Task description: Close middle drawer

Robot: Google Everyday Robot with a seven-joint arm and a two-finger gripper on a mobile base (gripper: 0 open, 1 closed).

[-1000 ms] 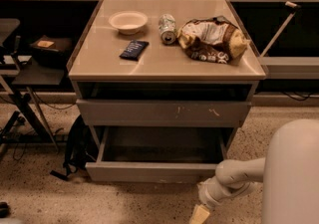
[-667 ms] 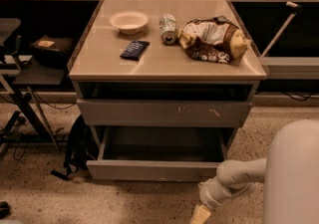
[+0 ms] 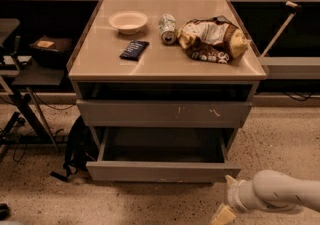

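The middle drawer [image 3: 162, 171] is pulled out below the cabinet top [image 3: 165, 64]. Its front is plain grey-brown and its tray interior is bare. Above it, a same-coloured drawer front [image 3: 165, 113] with pale scratch marks right of centre stands out only slightly. My gripper [image 3: 222, 215] is low at the bottom right, on the end of my white arm [image 3: 280, 193]. It is in front of and just below the open drawer's right front corner and does not touch it.
On the cabinet top are a white bowl [image 3: 128, 21], a tipped can [image 3: 167, 28], a crumpled chip bag [image 3: 212, 39] and a dark packet [image 3: 134, 49]. A black bag [image 3: 77, 149] lies on the floor left of the cabinet. A stand with cables [image 3: 20, 109] is further left.
My arm has risen and shifted right, so its large white upper part has left the view. The open drawer stands about as far out as before.
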